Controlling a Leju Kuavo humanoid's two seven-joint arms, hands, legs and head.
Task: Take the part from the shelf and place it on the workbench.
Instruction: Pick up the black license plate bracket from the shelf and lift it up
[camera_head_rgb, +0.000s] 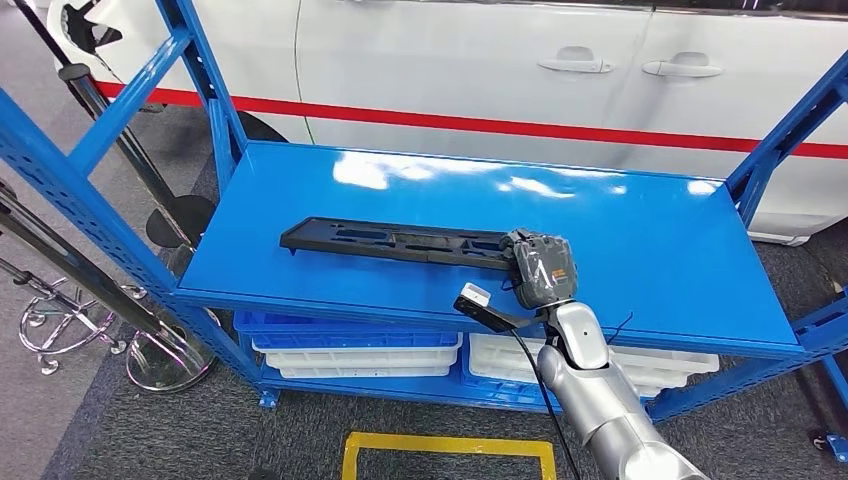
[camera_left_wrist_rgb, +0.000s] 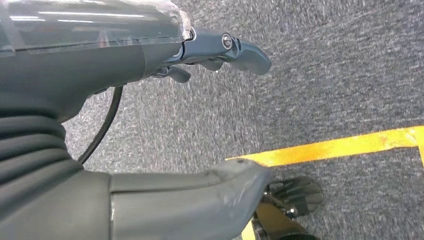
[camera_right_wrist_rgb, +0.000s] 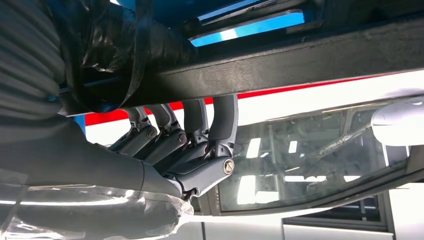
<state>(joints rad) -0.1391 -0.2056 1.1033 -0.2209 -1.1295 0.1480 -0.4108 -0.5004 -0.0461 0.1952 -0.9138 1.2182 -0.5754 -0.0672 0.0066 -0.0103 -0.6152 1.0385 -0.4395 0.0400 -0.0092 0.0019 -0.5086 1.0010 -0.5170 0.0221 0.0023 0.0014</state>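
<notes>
the head view looks forward and down from high up at the blue shelf (camera_head_rgb: 640, 250) and white car (camera_head_rgb: 480, 70). the right wrist view sits close behind its robot hand (camera_right_wrist_rgb: 185, 145), sharing that car. the left wrist view faces the carpet floor (camera_left_wrist_rgb: 325, 80), close.

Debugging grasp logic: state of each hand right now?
Left hand: open, holds nothing, hangs over the floor.
Right hand: fingers wrapped on the long black part on the shelf.
</notes>
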